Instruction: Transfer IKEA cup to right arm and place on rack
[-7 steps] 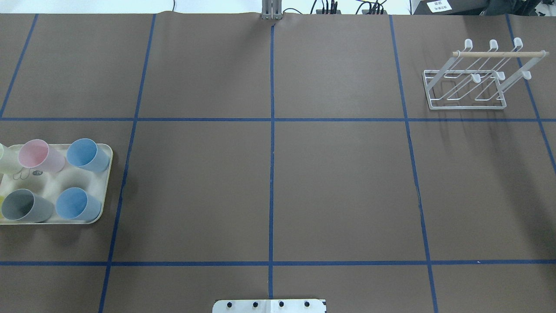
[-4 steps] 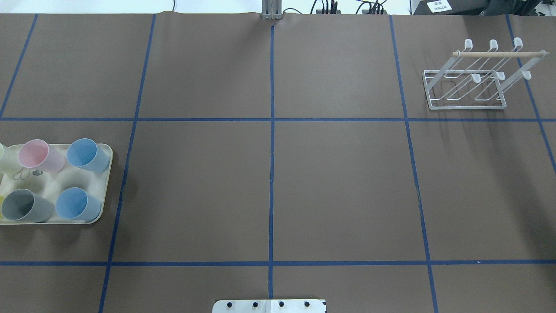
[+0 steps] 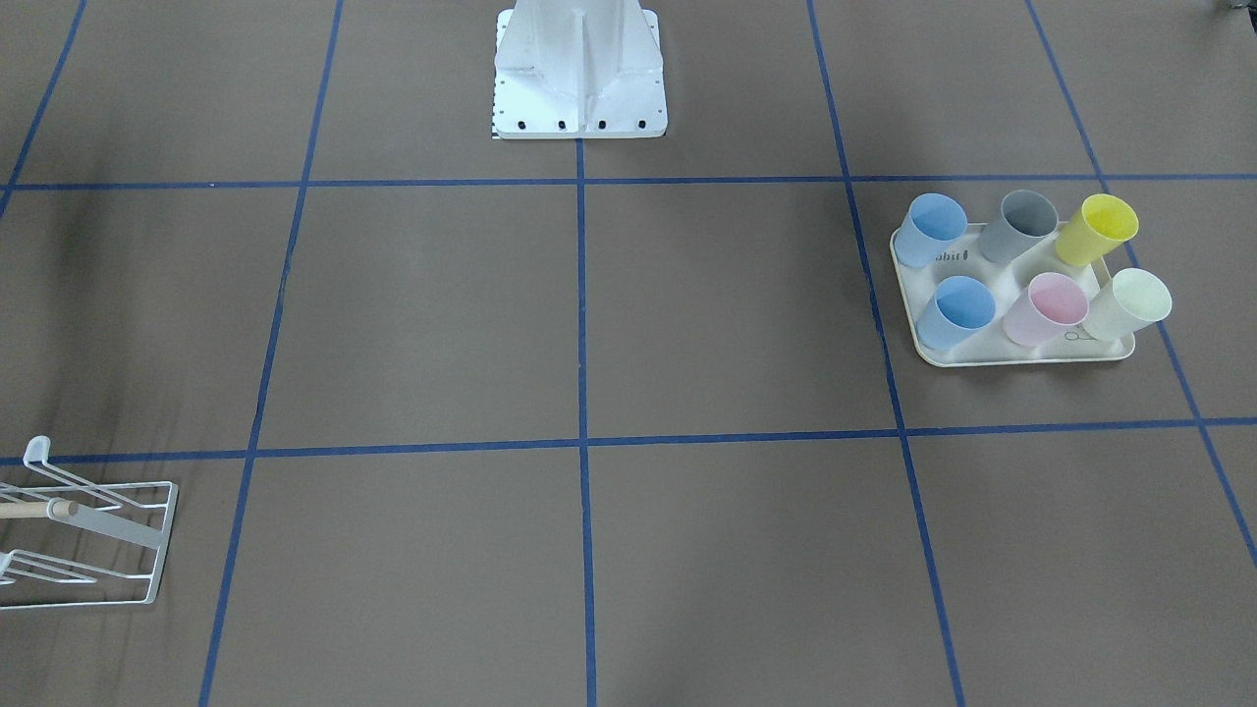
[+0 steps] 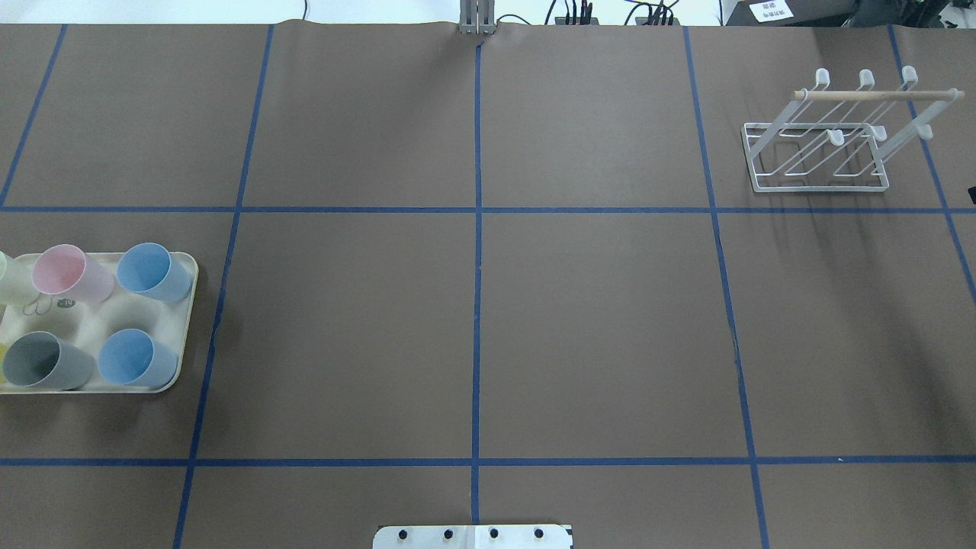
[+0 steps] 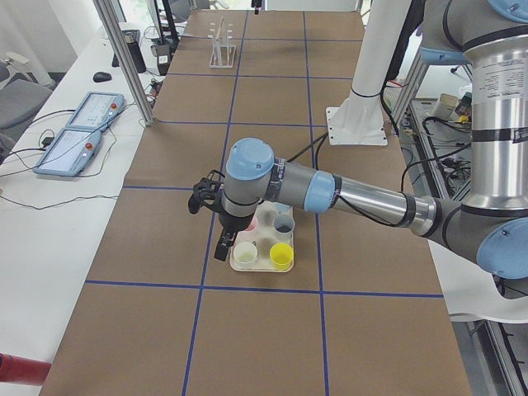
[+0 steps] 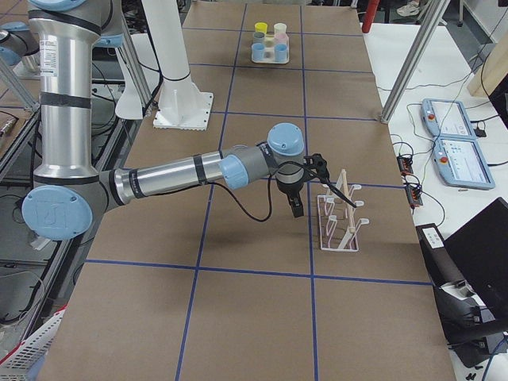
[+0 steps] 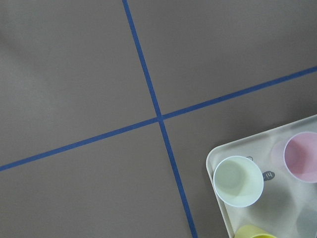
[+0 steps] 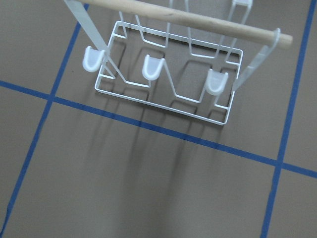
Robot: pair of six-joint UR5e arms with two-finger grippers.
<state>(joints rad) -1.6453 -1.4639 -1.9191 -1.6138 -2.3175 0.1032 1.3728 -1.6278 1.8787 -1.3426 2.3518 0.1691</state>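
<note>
Brown paper gridded with blue tape covers the desk. Six cups stand upright on the cream tray at the robot's left end: two blue, a grey, a yellow, a pink and a pale green cup. None is lifted. The left claw hangs just off the tray's outer edge, nearest the pale green cup. Only the side view shows it, so its opening cannot be told, and no cup is in it. The right claw hangs beside the rack, not touching it; its opening cannot be told either. Against a second ago, cups, tray and rack sit unmoved. The one change overhead is a dark sliver now poking in at the right edge below the rack, likely the right arm shifting. By my reading the task is at its start: pickup not begun, handover and racking all ahead.
</note>
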